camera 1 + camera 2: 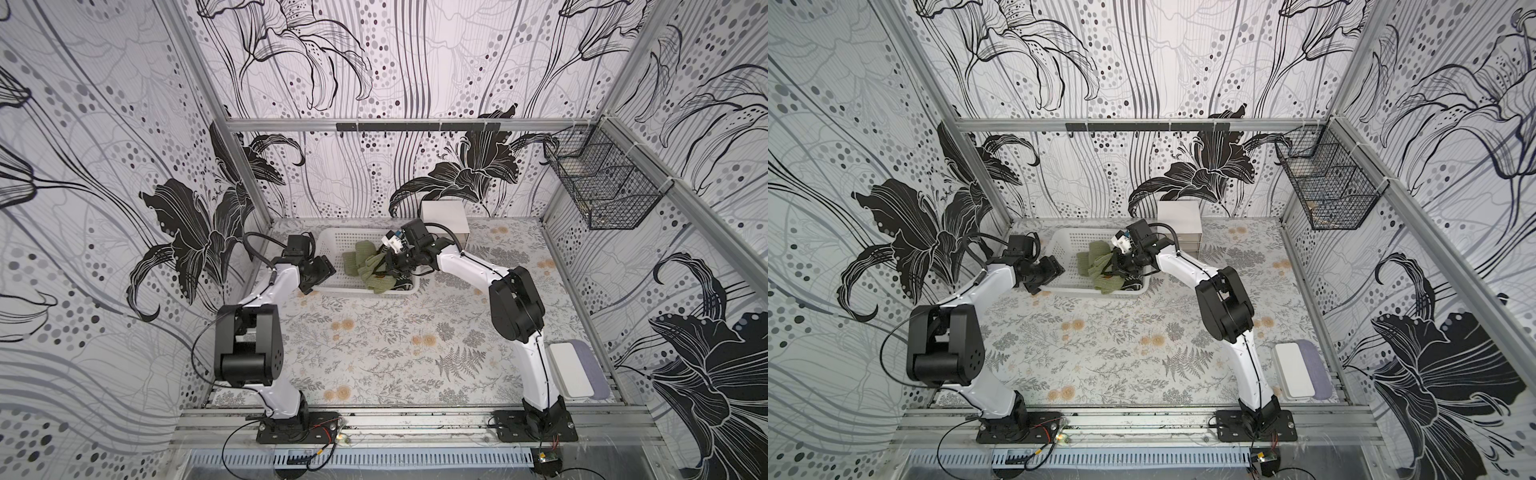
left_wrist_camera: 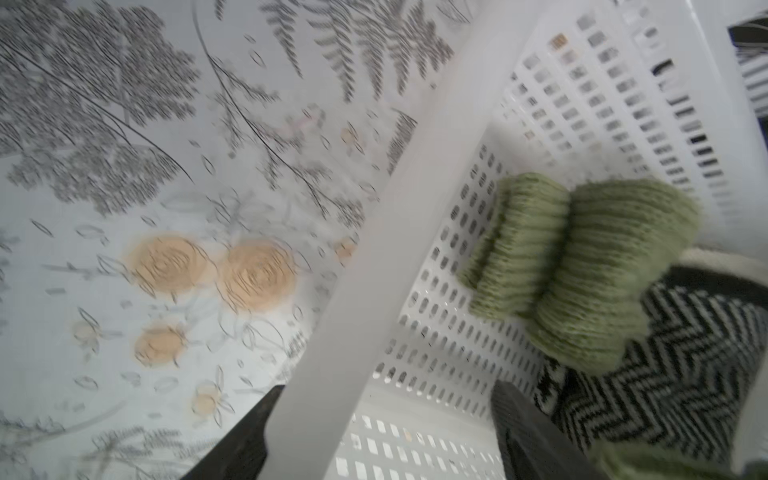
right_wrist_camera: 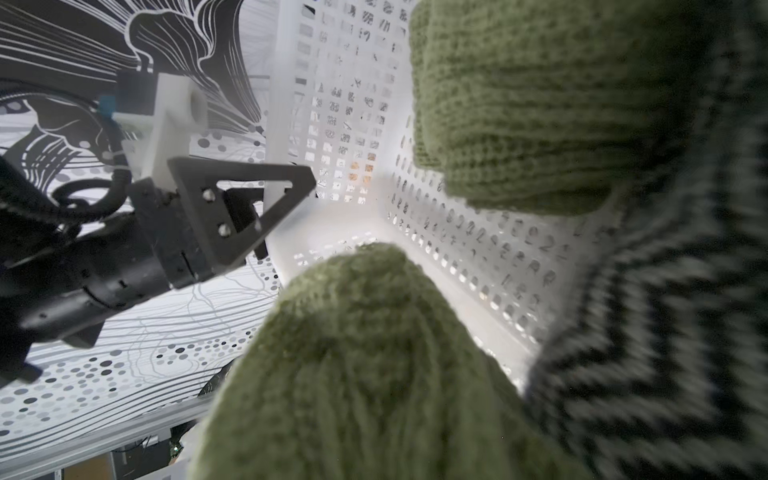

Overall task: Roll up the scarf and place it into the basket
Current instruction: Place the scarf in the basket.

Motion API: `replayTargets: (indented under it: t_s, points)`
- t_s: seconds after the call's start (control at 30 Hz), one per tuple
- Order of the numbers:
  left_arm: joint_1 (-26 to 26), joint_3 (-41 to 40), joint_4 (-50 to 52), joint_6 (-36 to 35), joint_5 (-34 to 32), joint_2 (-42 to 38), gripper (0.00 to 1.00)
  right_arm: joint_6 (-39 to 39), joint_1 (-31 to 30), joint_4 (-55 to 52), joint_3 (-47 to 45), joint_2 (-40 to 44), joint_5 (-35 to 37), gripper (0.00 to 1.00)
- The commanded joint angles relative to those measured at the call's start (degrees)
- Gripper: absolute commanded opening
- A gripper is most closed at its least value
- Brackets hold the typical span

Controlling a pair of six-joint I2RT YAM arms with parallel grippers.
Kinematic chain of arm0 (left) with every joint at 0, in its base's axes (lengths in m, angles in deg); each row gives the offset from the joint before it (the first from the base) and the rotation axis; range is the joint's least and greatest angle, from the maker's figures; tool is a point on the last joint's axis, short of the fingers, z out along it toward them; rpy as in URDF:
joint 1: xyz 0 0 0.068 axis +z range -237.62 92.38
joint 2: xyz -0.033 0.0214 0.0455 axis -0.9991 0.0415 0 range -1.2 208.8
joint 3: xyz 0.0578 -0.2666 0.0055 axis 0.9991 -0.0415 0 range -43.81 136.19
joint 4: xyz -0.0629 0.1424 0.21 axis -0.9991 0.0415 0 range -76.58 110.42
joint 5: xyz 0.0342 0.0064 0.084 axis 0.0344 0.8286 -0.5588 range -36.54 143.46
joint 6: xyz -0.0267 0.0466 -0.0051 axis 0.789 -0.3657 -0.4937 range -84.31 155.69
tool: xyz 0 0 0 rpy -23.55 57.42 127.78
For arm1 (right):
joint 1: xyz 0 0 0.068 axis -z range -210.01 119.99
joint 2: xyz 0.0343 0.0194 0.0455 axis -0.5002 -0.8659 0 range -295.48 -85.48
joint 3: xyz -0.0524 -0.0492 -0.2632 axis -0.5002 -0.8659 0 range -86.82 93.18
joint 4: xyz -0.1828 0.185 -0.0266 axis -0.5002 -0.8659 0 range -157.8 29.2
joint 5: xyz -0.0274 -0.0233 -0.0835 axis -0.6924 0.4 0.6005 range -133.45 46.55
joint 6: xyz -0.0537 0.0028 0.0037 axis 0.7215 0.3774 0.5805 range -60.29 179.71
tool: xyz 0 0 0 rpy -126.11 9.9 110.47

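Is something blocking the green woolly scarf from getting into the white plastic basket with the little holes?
Nothing visible does. The green knitted scarf is already inside the white perforated plastic basket, bunched at the right gripper, which is shut on it.

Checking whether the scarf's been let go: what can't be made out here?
- Right gripper: fingertips buried in the scarf in both top views; in the right wrist view the scarf hides them.
- Left gripper: straddles the basket at its rim in the left wrist view; blur hides whether it pinches.
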Motion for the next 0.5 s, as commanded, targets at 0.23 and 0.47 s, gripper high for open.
replayTargets:
  t_s: [0.23, 0.47]
  points:
    - [1.91, 4.82, 7.87, -3.1, -4.2, -13.26, 0.92, -0.32, -4.81, -6.26, 28.71, -13.36, 2.43, 0.0]
    - [4.61, 6.89, 8.32, -5.02, -2.29, -12.83, 0.94, -6.49, -4.75, -10.2, 55.47, -32.72, 3.91, 0.0]
